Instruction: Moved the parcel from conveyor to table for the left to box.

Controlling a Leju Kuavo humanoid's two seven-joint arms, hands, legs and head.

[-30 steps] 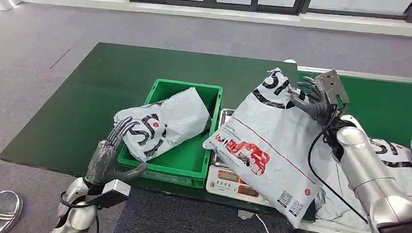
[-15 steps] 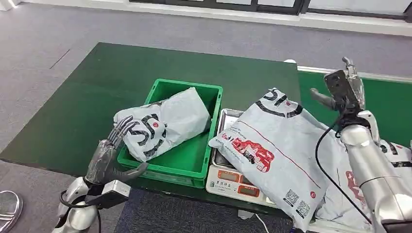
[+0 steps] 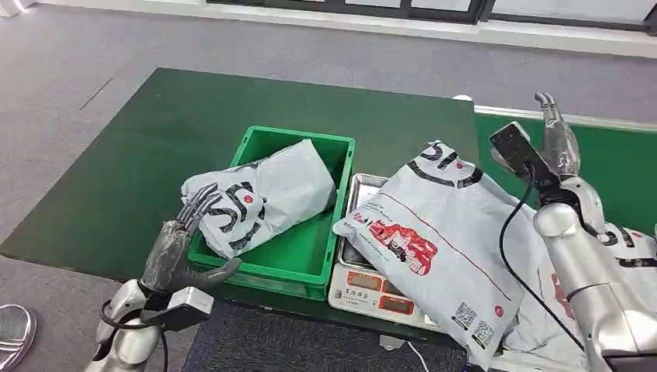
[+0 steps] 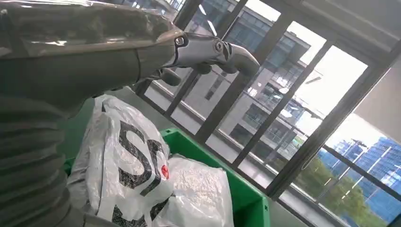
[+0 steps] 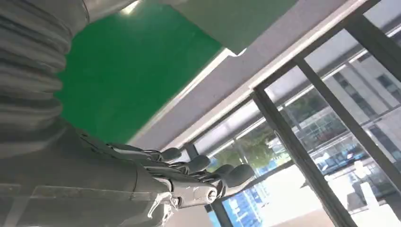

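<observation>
A large white parcel (image 3: 434, 232) with red print lies flat across the weighing scale (image 3: 368, 292) at the table's front edge. My right hand (image 3: 558, 139) is raised above and to the right of it, over the conveyor, empty with its fingers held out (image 5: 189, 179). A second white parcel (image 3: 259, 194) with black lettering lies in the green box (image 3: 329, 167). My left hand (image 3: 182, 240) is open at the box's front left corner, fingertips close to that parcel (image 4: 127, 165); the fingers (image 4: 203, 49) are together beside it.
The dark green table (image 3: 155, 139) stretches left and behind the box. The green conveyor (image 3: 620, 163) runs along the right, with more white parcels (image 3: 624, 236) behind my right arm. Grey floor surrounds the table.
My right hand let go of the large parcel, which dropped flat onto the scale. The hand then rose and drew back to the right. My left hand barely moved.
</observation>
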